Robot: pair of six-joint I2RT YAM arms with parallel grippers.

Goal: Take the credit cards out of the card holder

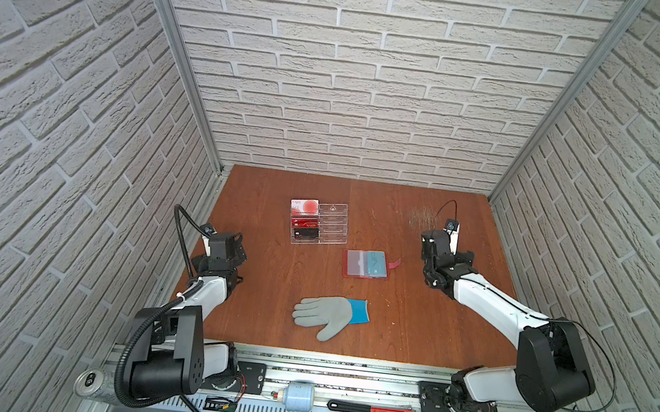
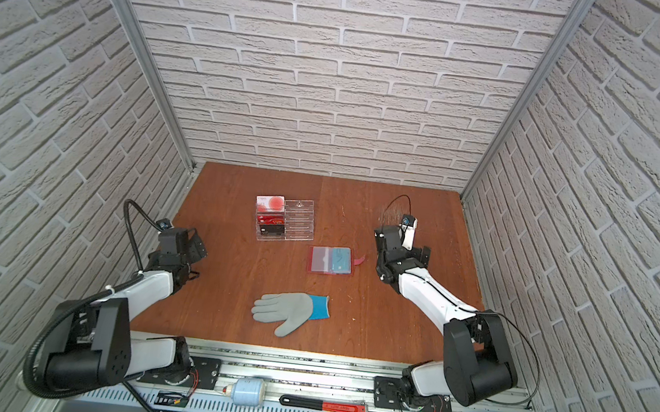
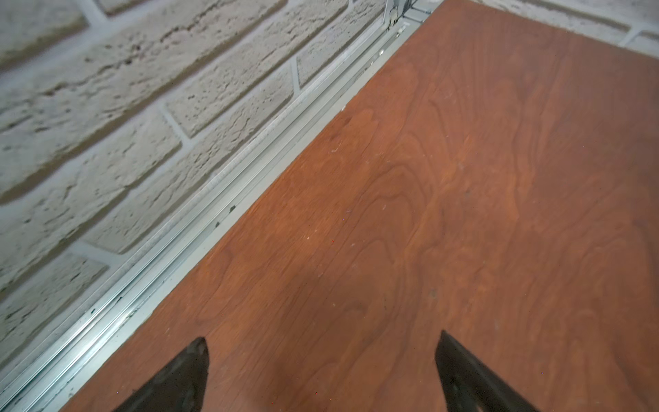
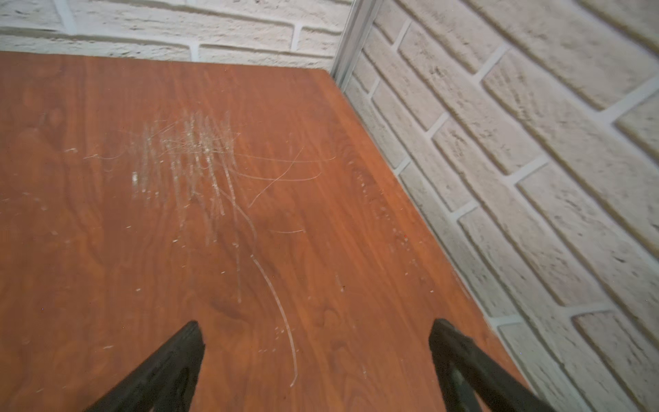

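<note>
The workspace is enclosed on three sides by walls (image 1: 375, 74) clad in whitish brick-pattern panels, joined at the far corners by aluminium posts (image 1: 178, 53). A reddish-brown wood-grain tabletop (image 1: 269, 292) is laid between them, and pale scratches (image 4: 192, 157) are seen near its far right corner. A slotted metal rail (image 1: 256, 410) is fixed along the near edge. Everything is lit evenly.

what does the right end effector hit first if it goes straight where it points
Probably the table near the scratched patch; no object lies ahead of the right end effector. If level, the brick wall; depth unclear.
</note>
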